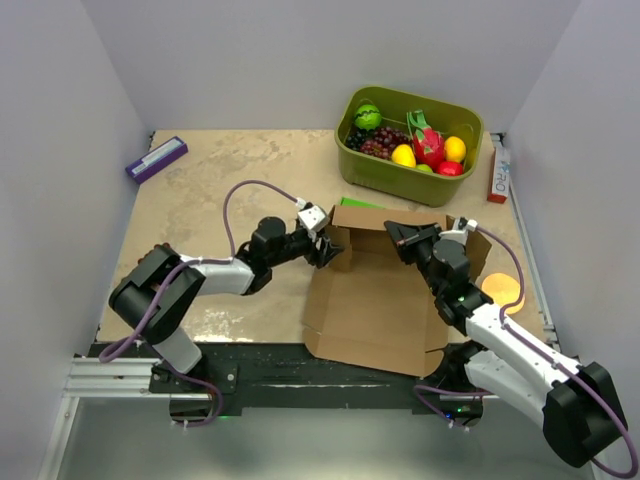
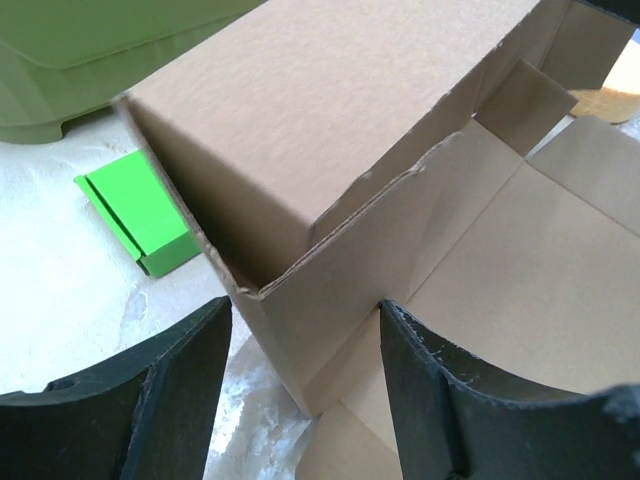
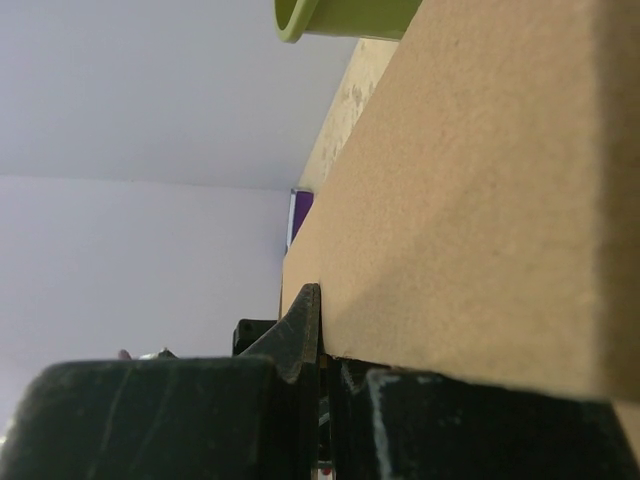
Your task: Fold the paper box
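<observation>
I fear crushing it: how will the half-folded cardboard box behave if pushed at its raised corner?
Probably light: the paper box is one thin sheet. Likely to hinge at its creases rather than hold shape, since the raised walls look unlocked. It may slide on the smooth table.

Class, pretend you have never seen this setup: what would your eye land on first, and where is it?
A half-folded brown paper box lies on the near half of the table. The left gripper straddles its left wall with jaws open, and the right gripper is shut at its rear wall. Behind, an olive-green fruit bin holds bright fruit.
</observation>
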`<move>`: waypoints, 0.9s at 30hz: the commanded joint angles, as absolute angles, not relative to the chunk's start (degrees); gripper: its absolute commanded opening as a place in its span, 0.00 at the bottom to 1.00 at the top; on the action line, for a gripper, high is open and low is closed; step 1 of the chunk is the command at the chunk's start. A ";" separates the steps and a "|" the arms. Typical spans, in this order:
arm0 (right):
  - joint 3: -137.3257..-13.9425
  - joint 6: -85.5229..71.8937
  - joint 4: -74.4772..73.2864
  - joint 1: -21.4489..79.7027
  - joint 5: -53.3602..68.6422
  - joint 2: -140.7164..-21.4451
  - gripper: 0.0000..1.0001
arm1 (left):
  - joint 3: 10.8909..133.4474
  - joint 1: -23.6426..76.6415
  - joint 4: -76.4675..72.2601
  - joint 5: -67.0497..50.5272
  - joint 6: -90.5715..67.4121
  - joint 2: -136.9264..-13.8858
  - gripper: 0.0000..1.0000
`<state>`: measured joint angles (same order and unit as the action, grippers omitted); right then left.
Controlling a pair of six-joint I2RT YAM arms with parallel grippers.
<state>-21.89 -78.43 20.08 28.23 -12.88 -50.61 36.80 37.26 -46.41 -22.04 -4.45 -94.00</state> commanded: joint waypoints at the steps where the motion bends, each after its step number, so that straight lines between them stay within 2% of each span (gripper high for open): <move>1: -23.73 -76.90 14.94 28.56 -11.08 -51.59 0.00 | 39.99 39.72 -44.22 -13.37 1.22 -94.83 0.62; 5: -24.17 -77.43 13.71 28.56 -10.90 -51.42 0.00 | 41.04 41.57 -42.28 -6.53 3.42 -95.27 0.55; 9: -23.91 -78.31 13.01 28.56 -11.25 -50.37 0.00 | 42.27 44.20 -40.08 -1.24 5.80 -95.71 0.52; 27: -21.97 -84.11 13.89 28.92 -10.72 -50.54 0.00 | 49.04 49.74 -38.05 8.44 5.10 -100.72 0.52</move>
